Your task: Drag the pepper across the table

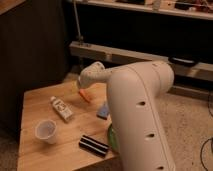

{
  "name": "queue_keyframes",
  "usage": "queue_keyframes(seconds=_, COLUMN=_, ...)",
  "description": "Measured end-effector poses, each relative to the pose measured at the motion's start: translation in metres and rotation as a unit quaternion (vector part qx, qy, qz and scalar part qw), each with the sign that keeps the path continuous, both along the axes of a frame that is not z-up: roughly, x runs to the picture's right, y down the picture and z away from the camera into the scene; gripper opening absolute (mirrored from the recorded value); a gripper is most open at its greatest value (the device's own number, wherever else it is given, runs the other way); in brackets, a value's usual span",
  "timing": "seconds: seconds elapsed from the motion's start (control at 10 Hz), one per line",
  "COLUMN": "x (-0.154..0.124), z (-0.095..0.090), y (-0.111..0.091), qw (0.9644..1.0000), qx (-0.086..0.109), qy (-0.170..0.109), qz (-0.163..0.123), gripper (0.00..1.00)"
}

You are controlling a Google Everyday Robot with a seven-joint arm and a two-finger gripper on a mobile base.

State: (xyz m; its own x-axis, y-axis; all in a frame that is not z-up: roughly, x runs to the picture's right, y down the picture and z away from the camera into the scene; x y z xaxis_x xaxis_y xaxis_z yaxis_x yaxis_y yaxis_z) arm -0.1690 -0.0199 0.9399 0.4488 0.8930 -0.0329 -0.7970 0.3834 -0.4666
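The pepper point(86, 95) is small, orange-red and tapered, and lies on the far middle part of the light wooden table point(36, 102). My white arm reaches over the table from the right. Its gripper point(83, 85) hangs at the arm's end, right above the pepper's far end, very close to it or touching it. The blue sponge point(103, 110) lies just right of the pepper, partly hidden behind the arm.
A white bottle point(61, 108) lies left of the pepper. A translucent cup point(46, 131) stands near the front left. A black striped block point(94, 145) sits at the front edge, next to a green thing point(112, 138) half hidden by the arm. Dark shelving stands behind the table.
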Motion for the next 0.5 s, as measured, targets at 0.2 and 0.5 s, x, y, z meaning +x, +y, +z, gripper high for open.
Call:
queue_keyframes(seconds=0.2, x=-0.006, z=0.01, y=-0.001, qw=0.9999, qx=-0.011, qy=0.01, qz=0.007, gripper=0.8)
queue_keyframes(seconds=0.5, x=-0.005, z=0.026, y=0.001, qw=0.9991, qx=-0.032, qy=0.022, qz=0.017, gripper=0.8)
